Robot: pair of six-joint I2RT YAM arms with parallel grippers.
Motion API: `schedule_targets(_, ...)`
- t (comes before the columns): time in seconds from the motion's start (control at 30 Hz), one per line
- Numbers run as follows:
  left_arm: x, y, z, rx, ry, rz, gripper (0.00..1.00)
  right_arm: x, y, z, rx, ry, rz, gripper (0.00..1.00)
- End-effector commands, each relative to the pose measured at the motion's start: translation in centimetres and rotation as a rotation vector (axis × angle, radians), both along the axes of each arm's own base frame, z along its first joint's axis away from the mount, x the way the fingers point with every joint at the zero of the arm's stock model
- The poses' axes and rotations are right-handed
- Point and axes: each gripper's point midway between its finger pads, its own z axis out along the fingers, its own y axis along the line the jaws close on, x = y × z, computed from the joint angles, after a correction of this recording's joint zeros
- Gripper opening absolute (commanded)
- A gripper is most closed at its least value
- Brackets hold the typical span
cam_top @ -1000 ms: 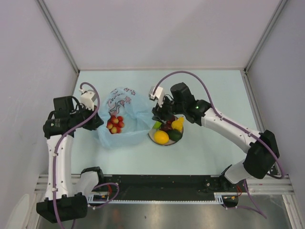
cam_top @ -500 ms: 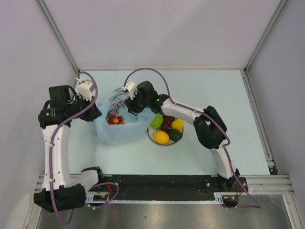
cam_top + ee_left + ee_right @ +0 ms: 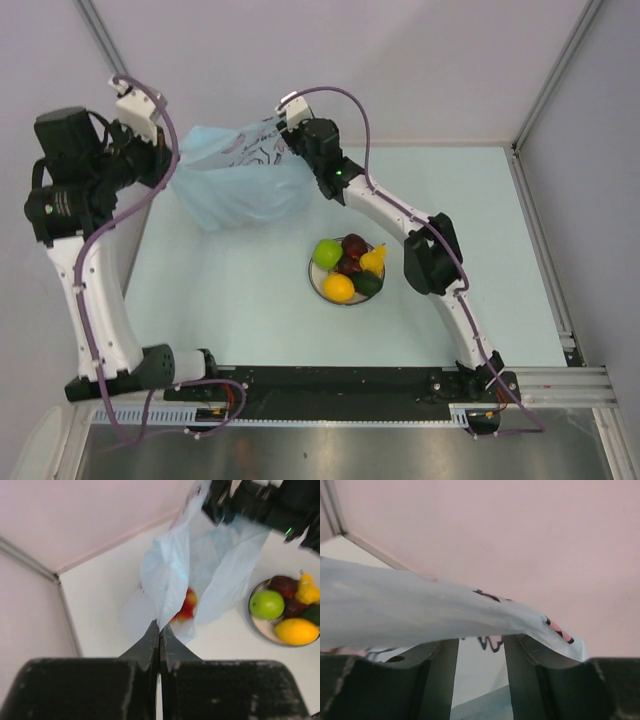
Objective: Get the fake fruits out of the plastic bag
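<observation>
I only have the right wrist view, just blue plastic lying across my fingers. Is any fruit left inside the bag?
Observer: Yes. The left wrist view shows red berries low inside the plastic bag.
Operator: Is anything else gripping it?
Observer: The left end effector is shut on an edge of it.
Operator: Where is the unloaded fruit?
Observer: From above, a green apple, a yellow piece and others sit on the plate, apart from the bag.
</observation>
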Motion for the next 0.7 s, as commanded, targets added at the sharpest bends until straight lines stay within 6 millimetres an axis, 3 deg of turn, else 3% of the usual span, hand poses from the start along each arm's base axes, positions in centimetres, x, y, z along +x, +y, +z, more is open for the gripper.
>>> schedule_targets(0.0,-5.6,1.8,-1.8,0.193,-0.044,0.06,0.0,-6.1,4.1,3.0,0.004,-0.011,0.1,0.45)
schedule_targets(0.03,-6.0,2.2,-6.9,0.232,0.062,0.039,0.0,-7.5,4.8,0.6,-0.046,0.022,0.133,0.45)
schedule_targets(0.07,-6.9,2.4,-9.0,0.255,0.093,0.032,0.0,-9.6,6.5,-0.8,-0.065,0.043,0.184,0.45)
schedule_targets(0.1,-8.8,2.4,-10.2,0.28,0.087,0.038,0.0,-10.5,7.0,-2.0,-0.065,0.077,0.201,0.45)
schedule_targets(0.13,-9.6,2.5,-14.7,0.29,0.19,0.018,0.0,-11.9,7.8,-4.1,-0.075,0.138,0.246,0.45)
schedule_targets(0.23,-12.2,2.8,-19.6,0.306,0.278,0.03,0.0,-16.0,9.7,-8.4,-0.06,0.321,0.359,0.45)
schedule_targets(0.3,-13.1,2.7,-21.0,0.297,0.309,0.035,0.0,-18.5,10.4,-10.5,-0.081,0.384,0.403,0.45)
schedule_targets(0.37,-13.8,2.5,-22.3,0.276,0.34,0.039,0.0,-19.4,10.9,-11.0,-0.076,0.405,0.421,0.48)
schedule_targets(0.43,-13.9,2.4,-22.8,0.252,0.36,0.054,0.0,-19.9,11.7,-10.7,-0.065,0.408,0.452,0.65)
schedule_targets(0.5,-13.7,2.3,-22.8,0.239,0.362,0.062,0.0,-19.5,12.0,-10.4,-0.061,0.396,0.452,0.75)
schedule_targets(0.67,-12.8,2.5,-20.8,0.165,0.312,0.16,0.0,-18.0,11.2,-11.7,-0.074,0.399,0.389,0.77)
